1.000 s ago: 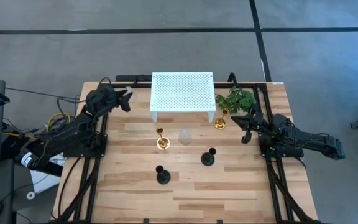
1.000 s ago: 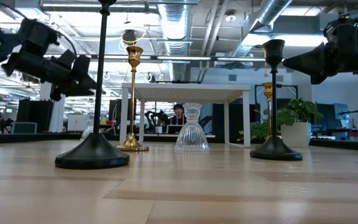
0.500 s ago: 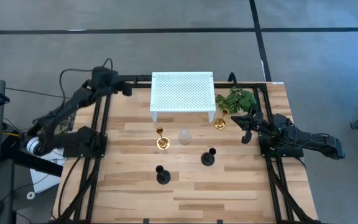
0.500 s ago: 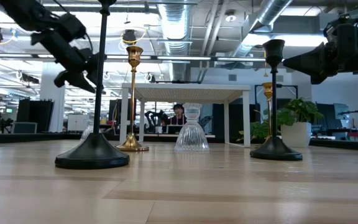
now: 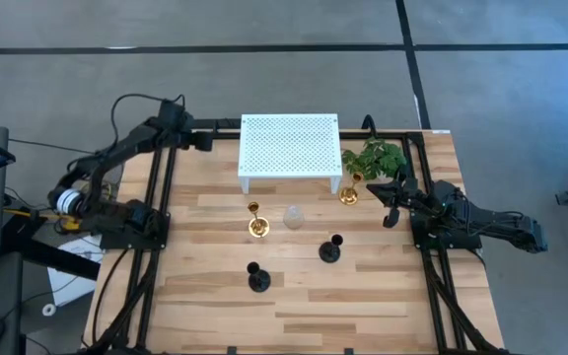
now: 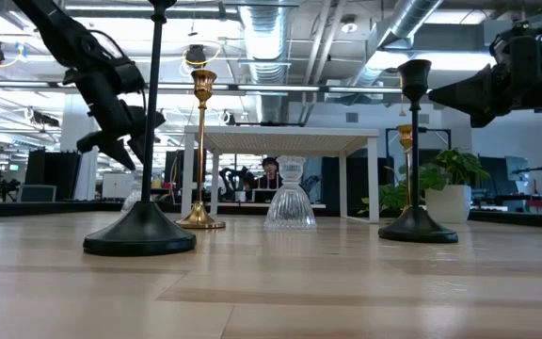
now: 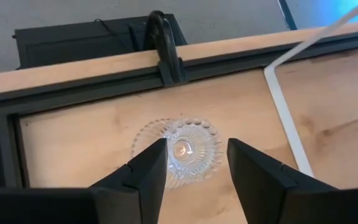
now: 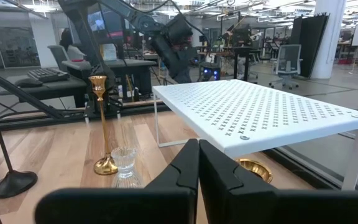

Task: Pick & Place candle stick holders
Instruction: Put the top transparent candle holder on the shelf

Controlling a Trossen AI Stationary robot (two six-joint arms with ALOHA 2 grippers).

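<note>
I hold my left gripper (image 7: 191, 165), fingers apart, centred over the clear glass holder (image 7: 178, 151), then descend straight so both fingers straddle it evenly.

So the rack (image 5: 289, 148) sits at the back middle of the table (image 5: 363, 306), with the plant (image 5: 375, 156) just off its right end. One tall holder (image 5: 349, 190) stands right in front of the plant, another (image 5: 256, 221) in front of the rack's left leg, and a small glass one (image 5: 292, 216) just to its right. Nearer the front edge are two more holders (image 5: 330, 248) (image 5: 257, 277), the left one closest. Another glass holder (image 7: 179, 151) sits in the back left corner, directly under the left gripper (image 7: 194, 163). The right gripper (image 5: 390, 200) hangs right of the plant-side holder.
</note>
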